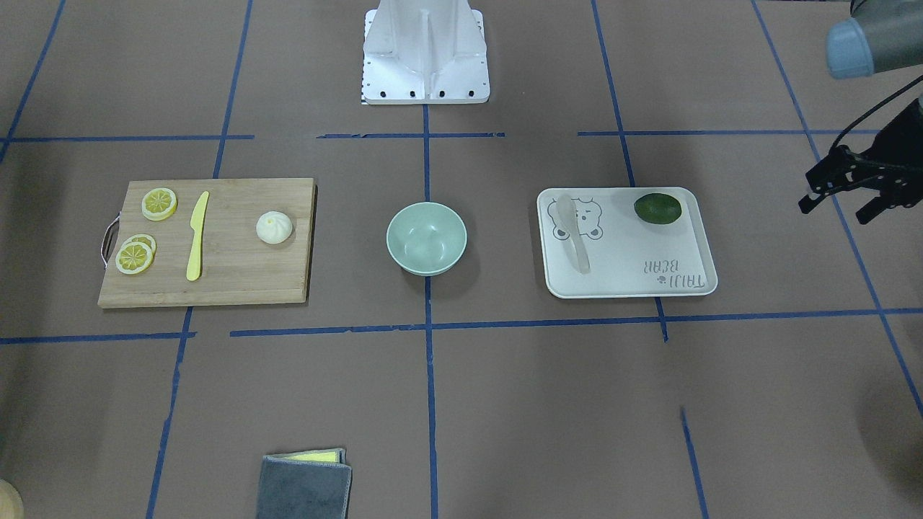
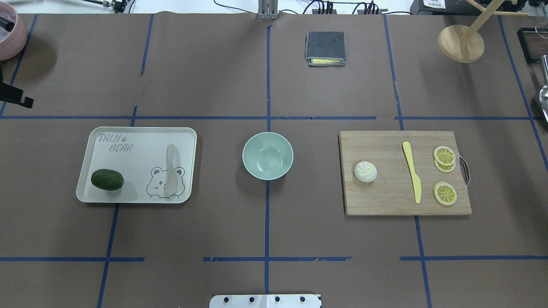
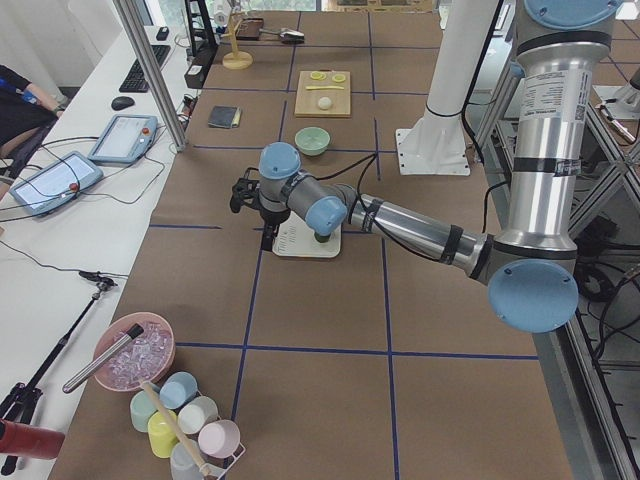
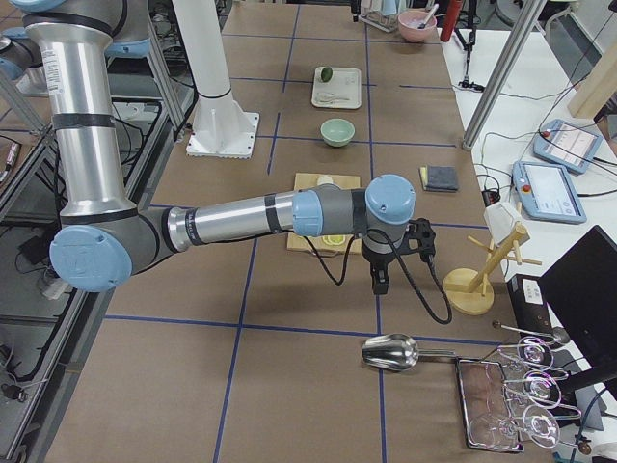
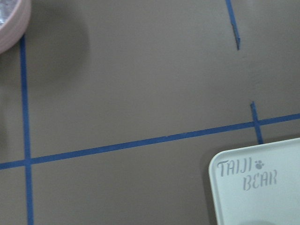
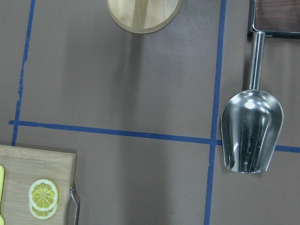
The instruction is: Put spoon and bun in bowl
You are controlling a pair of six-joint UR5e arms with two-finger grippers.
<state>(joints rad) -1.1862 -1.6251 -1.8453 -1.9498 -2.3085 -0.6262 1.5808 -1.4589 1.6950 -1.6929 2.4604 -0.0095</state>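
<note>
The pale spoon (image 1: 573,234) lies on the white bear-print tray (image 1: 627,277), also in the overhead view (image 2: 171,173). The white bun (image 1: 274,227) sits on a wooden cutting board (image 1: 238,277), also seen overhead (image 2: 365,171). The mint-green bowl (image 1: 426,238) stands empty between them at table centre (image 2: 268,155). My left gripper (image 1: 840,202) hovers open and empty beyond the tray's outer side, apart from it. My right gripper (image 4: 384,275) shows only in the exterior right view, past the cutting board's outer end; it is open.
A dark green fruit (image 1: 657,208) lies on the tray. A yellow knife (image 1: 197,234) and lemon slices (image 1: 159,203) lie on the board. A folded grey cloth (image 2: 325,48), a wooden stand (image 2: 461,42), a metal scoop (image 6: 251,131) and a pink bowl (image 2: 8,34) stand at the table's edges.
</note>
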